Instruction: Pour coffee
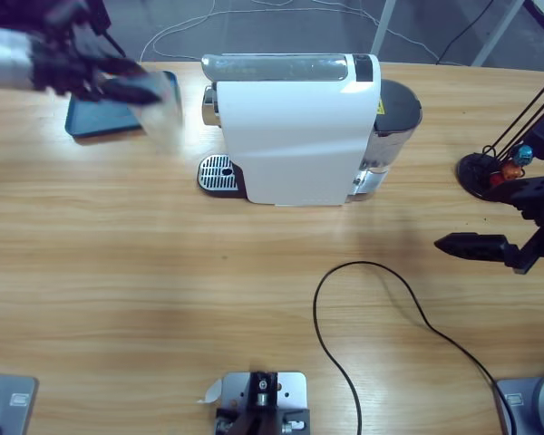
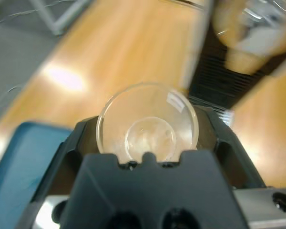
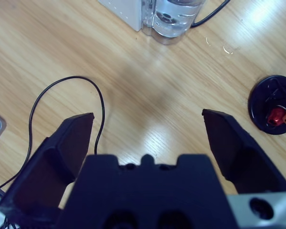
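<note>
A clear plastic cup [image 2: 148, 125] sits between the jaws of my left gripper [image 2: 148, 131], which is shut on it. In the high view that gripper [image 1: 131, 86] carries the cup [image 1: 163, 113] in the air above the blue tray [image 1: 95, 118], left of the white coffee machine [image 1: 295, 127]. The machine's drip grate [image 1: 218, 172] is bare. My right gripper [image 3: 148, 126] is open over bare table at the right side [image 1: 476, 245], with nothing between its jaws.
A black cable [image 1: 372, 308] loops across the table's front right. A black capsule holder [image 1: 494, 172] with coloured capsules stands at the far right. The machine's water tank [image 1: 394, 118] is on its right side.
</note>
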Robot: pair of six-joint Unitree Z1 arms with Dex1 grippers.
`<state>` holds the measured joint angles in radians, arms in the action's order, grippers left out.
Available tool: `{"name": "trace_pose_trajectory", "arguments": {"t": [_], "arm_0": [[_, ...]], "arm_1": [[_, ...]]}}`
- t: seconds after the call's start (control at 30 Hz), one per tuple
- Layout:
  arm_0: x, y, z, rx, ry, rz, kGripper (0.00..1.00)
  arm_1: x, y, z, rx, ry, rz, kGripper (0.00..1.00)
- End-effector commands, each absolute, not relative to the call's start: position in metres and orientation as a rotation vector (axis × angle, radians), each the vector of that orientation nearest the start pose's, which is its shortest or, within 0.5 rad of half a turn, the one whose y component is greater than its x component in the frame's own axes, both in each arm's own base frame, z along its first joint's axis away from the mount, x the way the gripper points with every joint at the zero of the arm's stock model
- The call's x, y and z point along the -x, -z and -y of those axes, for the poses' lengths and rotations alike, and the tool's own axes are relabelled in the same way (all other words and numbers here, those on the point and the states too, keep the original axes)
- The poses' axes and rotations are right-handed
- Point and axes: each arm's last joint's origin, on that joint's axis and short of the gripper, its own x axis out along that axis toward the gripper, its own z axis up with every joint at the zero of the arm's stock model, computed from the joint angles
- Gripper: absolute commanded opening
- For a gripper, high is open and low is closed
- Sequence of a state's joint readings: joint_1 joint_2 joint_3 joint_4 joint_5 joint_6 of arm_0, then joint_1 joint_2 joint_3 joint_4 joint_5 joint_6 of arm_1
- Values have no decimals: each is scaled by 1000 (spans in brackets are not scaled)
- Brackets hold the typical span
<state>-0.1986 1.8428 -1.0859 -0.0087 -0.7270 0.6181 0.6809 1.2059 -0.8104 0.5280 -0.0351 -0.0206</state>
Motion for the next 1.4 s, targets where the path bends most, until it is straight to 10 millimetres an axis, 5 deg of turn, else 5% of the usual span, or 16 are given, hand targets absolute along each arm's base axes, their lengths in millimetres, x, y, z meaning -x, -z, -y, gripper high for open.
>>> {"name": "trace_pose_trajectory", "arguments": {"t": [0.03,0.17,0.33,1.27,1.3,1.33,1.37,1.4], "arm_0": [[-422,-232,39,-180,712,-584,0],[-454,-208,28,-116,656,-609,0],[-474,-203,28,-120,600,-605,0],[-457,-171,58,-259,530,-869,24],[-457,-171,58,-262,521,-871,310],[-458,-171,58,-263,517,-872,754],[-457,-172,57,-262,519,-871,964],[-456,-173,56,-259,523,-870,991]], "arm_1": [[-132,-293,-107,363,-621,-904,1000],[-133,-291,-108,365,-620,-909,1000],[-136,-286,-110,369,-617,-916,1000],[-137,-282,-110,375,-603,-912,1000],[-137,-282,-110,375,-603,-911,1000],[-137,-282,-110,375,-603,-911,1000],[-137,-283,-110,375,-603,-910,1000],[-137,-282,-110,375,-603,-911,1000]]}}
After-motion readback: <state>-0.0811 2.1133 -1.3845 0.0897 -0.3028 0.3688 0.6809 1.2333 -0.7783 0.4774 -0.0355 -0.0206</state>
